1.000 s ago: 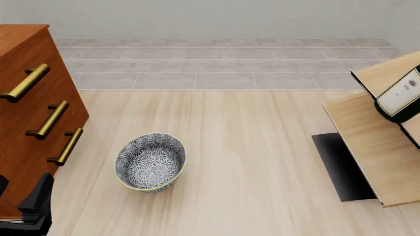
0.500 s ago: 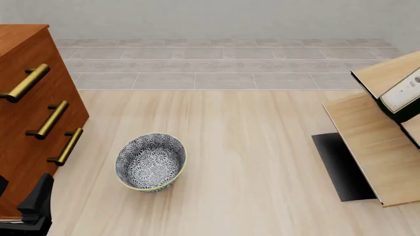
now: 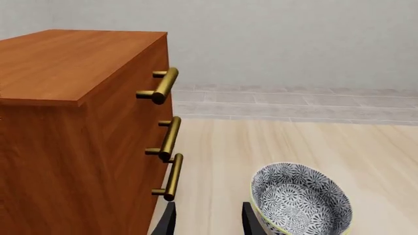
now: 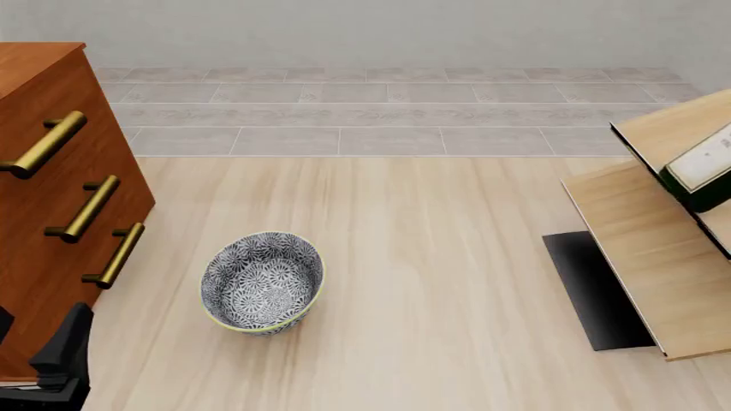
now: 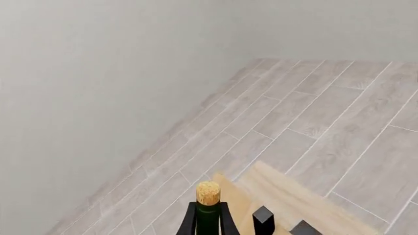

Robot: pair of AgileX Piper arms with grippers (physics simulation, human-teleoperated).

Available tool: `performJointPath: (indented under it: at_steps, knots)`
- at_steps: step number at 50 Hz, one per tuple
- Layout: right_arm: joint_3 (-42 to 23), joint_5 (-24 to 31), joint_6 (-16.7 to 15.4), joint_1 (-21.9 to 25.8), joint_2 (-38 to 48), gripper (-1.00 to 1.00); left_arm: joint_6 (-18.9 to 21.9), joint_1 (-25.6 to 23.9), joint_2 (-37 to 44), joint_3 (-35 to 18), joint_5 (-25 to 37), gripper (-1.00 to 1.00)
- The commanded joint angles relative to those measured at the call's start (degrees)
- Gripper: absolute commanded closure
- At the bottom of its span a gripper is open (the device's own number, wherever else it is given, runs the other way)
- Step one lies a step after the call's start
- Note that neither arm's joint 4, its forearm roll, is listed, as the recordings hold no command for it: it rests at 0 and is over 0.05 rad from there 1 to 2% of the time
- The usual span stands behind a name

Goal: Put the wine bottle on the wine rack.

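The wine bottle (image 4: 701, 175) is seen at the right edge of the front view, lying tilted against the slanted pale-wood panels of the wine rack (image 4: 649, 257), with its white label uppermost and only its lower body in frame. The rack's black base (image 4: 594, 291) rests on the wooden table (image 4: 457, 282). In the right wrist view, the bottle's neck and cork-stoppered top (image 5: 208, 193) are shown between the dark fingers of the right gripper (image 5: 222, 218), with a rack panel beyond; the fingers flank the neck closely, but whether they press on it cannot be told. In the left wrist view, the 2 fingertips of the left gripper (image 3: 207, 220) are shown parted with nothing between them, near a patterned bowl (image 3: 300, 199) and beside a reddish-brown cabinet (image 3: 72, 127) with 3 brass handles (image 3: 171, 139). The bowl stands well apart from the rack.
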Motion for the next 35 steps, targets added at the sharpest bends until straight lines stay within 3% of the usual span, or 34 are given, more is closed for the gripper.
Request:
performJointPath:
  at_steps: [1, 35]
  knots:
    - [3.8, -0.3, 0.9, -0.7, 3.7, 1.0, 0.0, 0.1, 0.1, 0.0, 0.0, -1.0]
    - [4.6, -4.6, 3.3, -4.0, 9.0, 1.0, 0.4, 0.0, 0.0, 0.0, -0.3, -1.0]
